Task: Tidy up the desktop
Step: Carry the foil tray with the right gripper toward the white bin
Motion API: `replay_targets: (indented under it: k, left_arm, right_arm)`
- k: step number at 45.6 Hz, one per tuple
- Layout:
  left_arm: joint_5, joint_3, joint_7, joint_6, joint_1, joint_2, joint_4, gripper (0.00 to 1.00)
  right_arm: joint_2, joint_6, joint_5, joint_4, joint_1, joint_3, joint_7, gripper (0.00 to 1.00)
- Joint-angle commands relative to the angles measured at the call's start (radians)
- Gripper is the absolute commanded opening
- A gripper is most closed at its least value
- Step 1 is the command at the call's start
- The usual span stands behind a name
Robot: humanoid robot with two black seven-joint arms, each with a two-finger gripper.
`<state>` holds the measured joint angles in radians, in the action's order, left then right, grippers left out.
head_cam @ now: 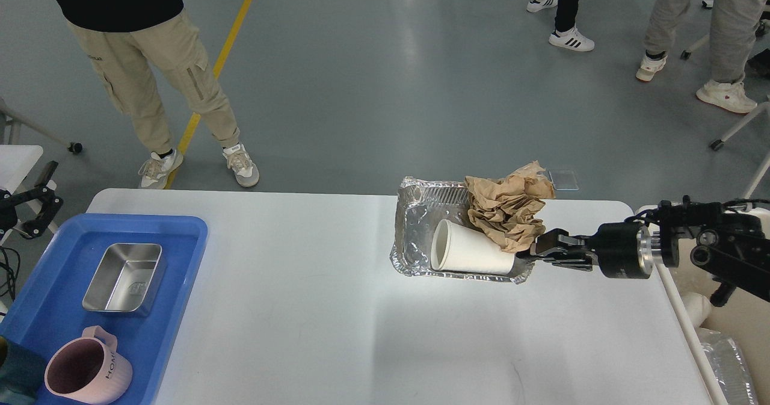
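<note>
The white desktop point(313, 309) fills the lower view. A crumpled foil tray point(415, 224) is held up above it right of centre. The tray holds a white paper cup point(472, 251) lying on its side and a wad of crumpled brown paper point(508, 206). My right gripper point(533, 252) reaches in from the right, and its fingers are closed on the tray's near right rim, under the brown paper. My left gripper point(37, 203) hangs off the table's far left edge, fingers spread, holding nothing.
A blue plastic tray point(174, 236) at the left holds a steel box point(123, 277) and a pink mug point(87, 372). A beige bin point(731, 327) with foil inside stands off the table's right edge. People stand on the floor beyond the table.
</note>
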<state>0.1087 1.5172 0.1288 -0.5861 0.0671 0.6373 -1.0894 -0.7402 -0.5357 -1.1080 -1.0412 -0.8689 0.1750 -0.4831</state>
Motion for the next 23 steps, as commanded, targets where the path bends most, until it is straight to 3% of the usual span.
replay_targets:
  k: [1,8,16,23]
  left_arm:
    - [-0.012,-0.002,-0.001,-0.021,0.008,-0.033,0.0,0.97]
    - [-0.012,-0.009,-0.009,-0.046,0.01,-0.06,-0.001,0.97]
    - [-0.015,0.008,-0.083,-0.066,0.014,-0.079,-0.001,0.97]
    - [-0.063,0.009,-0.087,-0.064,0.017,-0.096,0.0,0.97]
  right_arm:
    - [-0.042,-0.004,0.026,-0.008,0.005,0.006,0.0,0.0]
    - [-0.102,-0.007,0.077,-0.022,0.007,0.005,0.0,0.0]
    - [-0.18,-0.012,0.138,-0.031,0.019,0.001,0.0,0.0]
    - [-0.232,-0.01,0.174,-0.039,0.041,0.003,-0.002,0.0]
